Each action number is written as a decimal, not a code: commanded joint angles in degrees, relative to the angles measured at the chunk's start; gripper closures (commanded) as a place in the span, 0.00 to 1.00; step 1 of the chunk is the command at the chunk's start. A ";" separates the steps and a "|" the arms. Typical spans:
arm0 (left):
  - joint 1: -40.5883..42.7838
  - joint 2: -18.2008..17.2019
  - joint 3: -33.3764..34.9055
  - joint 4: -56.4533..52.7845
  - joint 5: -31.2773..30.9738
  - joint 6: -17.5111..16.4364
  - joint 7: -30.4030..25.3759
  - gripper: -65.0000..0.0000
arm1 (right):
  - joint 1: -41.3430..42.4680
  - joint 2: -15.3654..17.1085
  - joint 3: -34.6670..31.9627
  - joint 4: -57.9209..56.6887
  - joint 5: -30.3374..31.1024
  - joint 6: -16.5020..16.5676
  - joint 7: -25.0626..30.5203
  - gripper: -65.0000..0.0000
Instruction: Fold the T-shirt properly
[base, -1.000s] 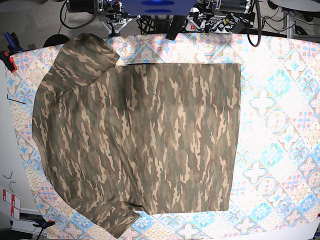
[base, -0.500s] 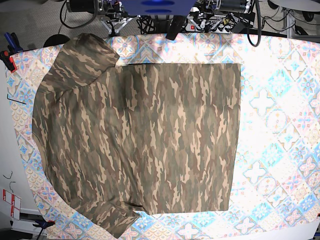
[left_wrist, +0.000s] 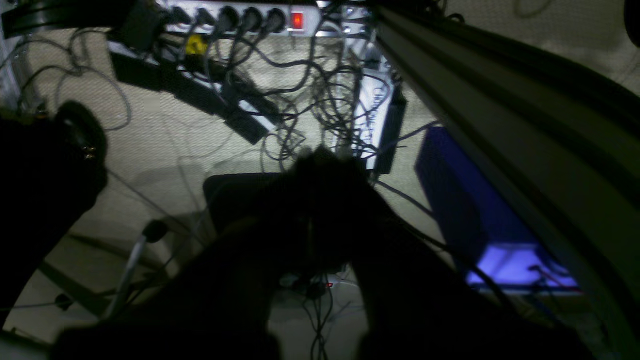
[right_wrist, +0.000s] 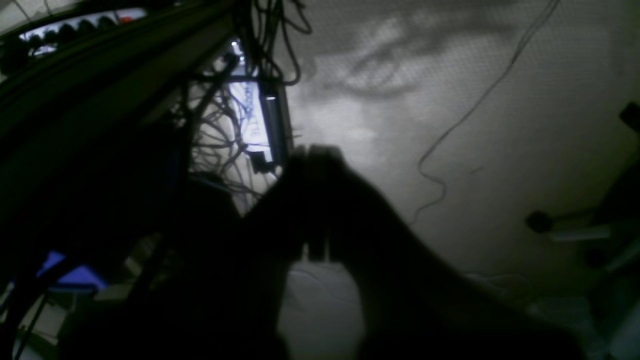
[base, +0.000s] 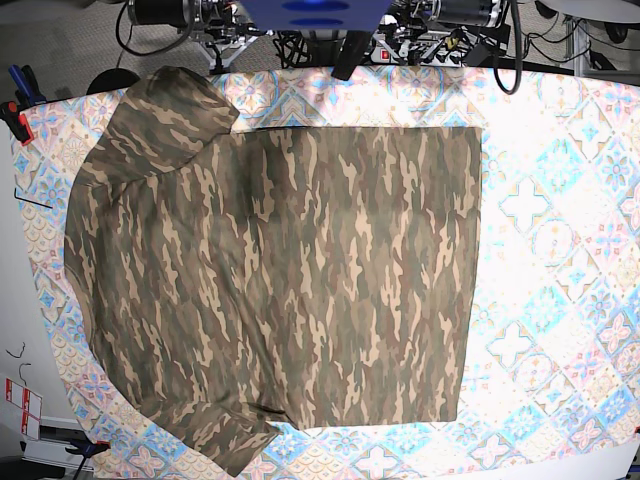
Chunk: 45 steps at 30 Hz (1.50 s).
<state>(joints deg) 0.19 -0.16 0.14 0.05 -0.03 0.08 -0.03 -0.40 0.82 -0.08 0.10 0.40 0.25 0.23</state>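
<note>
1. The left gripper (left_wrist: 312, 200) had its jaws pressed together with nothing between them, a dark silhouette hanging off the table edge above the floor.
2. The right gripper (right_wrist: 312, 200) was likewise fully closed and empty, its fingers meeting in a dark wedge.
3. Beyond the left gripper lay a tangle of black cables (left_wrist: 320, 95), a white power strip (left_wrist: 240, 17) with a lit red switch, and a blue box (left_wrist: 475, 220) beside the grey frame rail (left_wrist: 500, 115).
4. Past the right gripper ran pale carpeted floor (right_wrist: 450, 125) with one thin wire (right_wrist: 465, 115) trailing across it.
5. The camouflage T-shirt (base: 300, 280) lay spread flat on the pastel tiled tablecloth (base: 560, 250), covering the left and middle of the table in the base view.
6. Its straight hem faced that view's right; the sleeves (base: 175, 105) reached to the upper-left and lower-left corners.
7. Neither gripper was touching the shirt.
</note>
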 joint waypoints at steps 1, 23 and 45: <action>0.83 -0.14 0.08 0.08 0.25 0.14 -0.19 1.00 | -1.66 0.98 0.21 -0.10 0.08 -0.21 0.17 1.00; 18.32 -2.34 -0.19 -0.05 -0.19 0.14 -52.06 1.00 | -16.61 0.89 0.30 -0.10 0.17 -0.30 36.47 1.00; 33.97 -2.25 -0.36 21.97 -0.45 0.41 -71.84 1.00 | -33.05 1.07 0.21 9.26 0.08 -0.30 74.36 1.00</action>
<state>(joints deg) 32.60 -2.50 -0.16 22.74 -0.30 0.25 -69.82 -32.05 1.52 0.05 9.45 0.19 0.05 72.64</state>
